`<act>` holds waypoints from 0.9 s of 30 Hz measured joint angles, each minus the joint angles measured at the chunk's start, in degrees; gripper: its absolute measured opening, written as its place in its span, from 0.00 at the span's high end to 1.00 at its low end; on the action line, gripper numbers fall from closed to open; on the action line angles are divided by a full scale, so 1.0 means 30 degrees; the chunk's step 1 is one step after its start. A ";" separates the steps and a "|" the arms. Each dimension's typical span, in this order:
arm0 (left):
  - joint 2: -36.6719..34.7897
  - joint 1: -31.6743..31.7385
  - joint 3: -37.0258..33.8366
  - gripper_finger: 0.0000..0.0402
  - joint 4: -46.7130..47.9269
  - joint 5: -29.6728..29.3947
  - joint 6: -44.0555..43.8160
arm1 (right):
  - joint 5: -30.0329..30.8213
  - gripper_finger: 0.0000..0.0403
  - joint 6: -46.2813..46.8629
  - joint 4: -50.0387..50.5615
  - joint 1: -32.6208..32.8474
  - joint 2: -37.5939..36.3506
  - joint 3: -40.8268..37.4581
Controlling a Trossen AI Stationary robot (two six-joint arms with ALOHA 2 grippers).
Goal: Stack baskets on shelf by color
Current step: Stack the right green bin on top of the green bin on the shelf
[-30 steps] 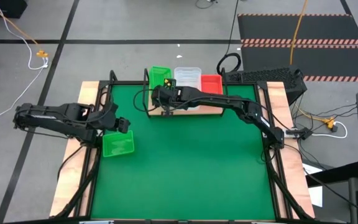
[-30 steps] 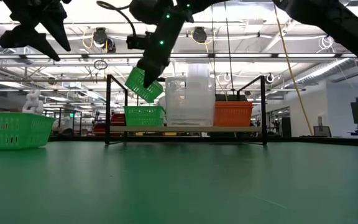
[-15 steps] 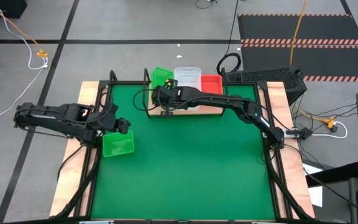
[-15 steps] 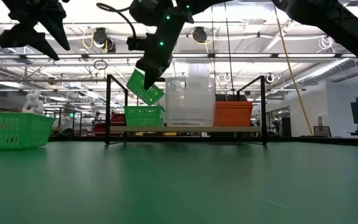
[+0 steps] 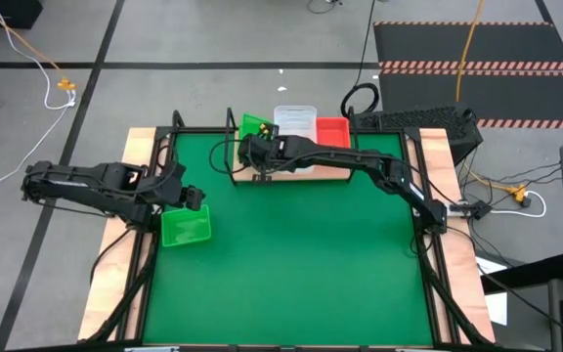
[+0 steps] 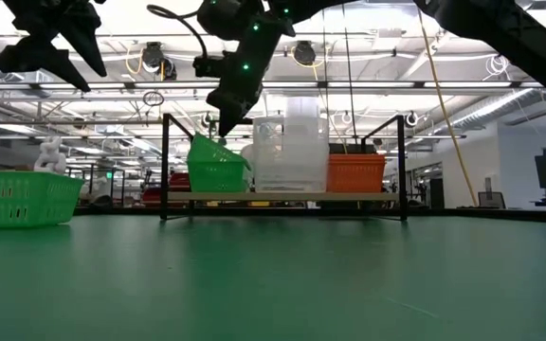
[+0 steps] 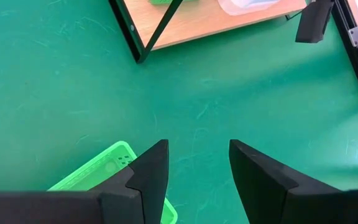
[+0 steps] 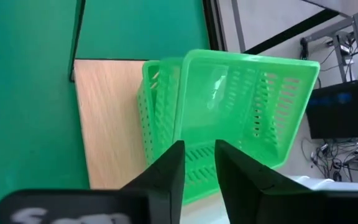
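My right gripper [image 5: 255, 138] [image 6: 222, 128] [image 8: 199, 146] is above the left end of the shelf [image 5: 301, 174] [image 6: 292, 196]. Its fingers are narrowly open, just over the near end of a green basket [image 8: 241, 99] [image 6: 218, 163]. That basket sits slightly askew inside a second green basket [image 8: 157, 112] on the board. A stack of clear baskets [image 5: 294, 122] [image 6: 290, 142] is in the shelf's middle and red [image 5: 333, 132] [image 6: 355, 172] is at its right end. My left gripper [image 5: 195, 196] [image 7: 194, 146] hangs open above a third green basket [image 5: 186, 227] [image 6: 17, 197] on the mat's left.
The shelf's black wire frame [image 6: 166, 166] rises at both ends of the board. Bare wooden strips [image 5: 115, 274] border the green mat [image 5: 291, 264] on either side. A black object [image 5: 413, 122] lies past the far right corner. The mat's middle and near part are open.
The green basket that hung tilted under my right gripper above the shelf has come down but is still tilted. It now sits nested in the green basket on the board. My right gripper has sunk only slightly.
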State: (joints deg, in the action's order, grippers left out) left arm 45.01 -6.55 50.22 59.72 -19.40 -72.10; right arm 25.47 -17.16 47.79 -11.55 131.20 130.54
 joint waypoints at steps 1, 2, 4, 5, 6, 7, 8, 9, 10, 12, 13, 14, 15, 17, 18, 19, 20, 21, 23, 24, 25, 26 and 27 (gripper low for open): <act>0.0000 0.0001 0.0006 0.58 0.0000 0.0000 0.0000 | 0.0000 0.79 -0.0028 -0.0029 0.0000 0.0000 0.0000; 0.0000 0.0007 0.0004 0.58 0.0000 0.0007 0.0000 | 0.0000 0.79 -0.0055 -0.0111 0.0000 0.0000 0.0000; 0.0000 0.0007 0.0007 0.58 0.0007 0.0007 0.0007 | 0.0003 0.78 -0.0068 -0.0417 0.0000 0.0000 0.0000; 0.0000 0.0007 0.0007 0.58 0.0007 0.0007 0.0007 | 0.0000 0.77 -0.0095 -0.0616 0.0000 0.0000 0.0000; 0.0000 0.0007 0.0000 0.58 0.0007 0.0007 0.0007 | 0.0000 0.77 -0.0217 -0.0854 0.0000 0.0000 0.0000; 0.0000 0.0007 0.0006 0.58 0.0007 0.0007 0.0007 | 0.0001 0.76 -0.0310 -0.1122 0.0000 -0.0007 0.0000; 0.0000 0.0007 0.0003 0.58 0.0007 0.0007 0.0007 | -0.0007 0.76 -0.0317 -0.1345 0.0038 -0.0105 0.0000; 0.0000 0.0004 0.0007 0.58 0.0007 0.0007 0.0004 | -0.0003 0.76 -0.0305 -0.1567 0.0084 -0.0169 0.0000; 0.0000 -0.0007 0.0005 0.58 0.0005 0.0007 -0.0007 | -0.0027 0.76 -0.0258 -0.1861 0.0113 -0.0372 0.0000; 0.0000 -0.0007 0.0000 0.58 -0.0083 -0.0031 0.0196 | -0.0643 0.76 0.0015 -0.1856 0.0124 -0.1047 -0.0007; 0.0056 -0.0024 0.0000 0.58 -0.0380 -0.0117 0.0677 | -0.1462 0.76 0.0385 -0.1919 0.0122 -0.1495 -0.0005; 0.0120 -0.0028 0.0002 0.58 -0.0965 -0.0292 0.1408 | -0.2408 0.76 0.0975 -0.1793 0.0083 -0.2056 -0.0005; 0.0147 -0.0029 0.0002 0.58 -0.1688 -0.0566 0.2370 | -0.3483 0.76 0.1576 -0.1512 -0.0022 -0.2646 -0.0003; 0.0337 -0.0024 0.0002 0.58 -0.3694 -0.1178 0.4784 | -0.5616 0.76 0.2422 -0.1396 -0.0254 -0.3911 0.0000; 0.0466 0.0056 0.0004 0.58 -0.5025 -0.1451 0.6286 | -0.6549 0.76 0.2746 -0.1118 -0.0425 -0.4587 -0.0009; 0.0657 0.0165 0.0007 0.58 -0.6279 -0.1652 0.7839 | -0.7260 0.76 0.2941 -0.0942 -0.0581 -0.5266 -0.0101; 0.0900 0.0351 0.0007 0.58 -0.7454 -0.1760 0.9343 | -0.7816 0.76 0.3063 -0.0844 -0.0694 -0.5974 -0.0279; 0.1163 0.0665 0.0007 0.58 -0.8619 -0.1764 1.0774 | -0.8028 0.76 0.3167 -0.0684 -0.0802 -0.6700 -0.0605; 0.1951 0.1460 0.0020 0.58 -1.0560 -0.1556 1.3245 | -0.8018 0.76 0.3321 -0.0273 -0.0929 -0.8193 -0.1645; 0.2313 0.1958 0.0035 0.58 -1.1249 -0.1230 1.4270 | -0.8017 0.77 0.3494 -0.0232 -0.0971 -0.8911 -0.2341; 0.2741 0.2496 0.0036 0.58 -1.1600 -0.0751 1.5152 | -0.8005 0.78 0.3788 -0.0264 -0.1005 -0.9696 -0.3155; 0.3278 0.3038 0.0072 0.58 -1.1759 -0.0300 1.5952 | -0.7974 0.78 0.4166 -0.0277 -0.1005 -1.0458 -0.4122; 0.3831 0.3579 0.0276 0.58 -1.1740 0.0174 1.6707 | -0.7984 0.79 0.4603 -0.0420 -0.1005 -1.1261 -0.5172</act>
State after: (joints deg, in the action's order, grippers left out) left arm 56.51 4.19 51.04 24.50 -18.87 -21.97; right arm 1.52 -3.35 46.53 -14.57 97.41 115.02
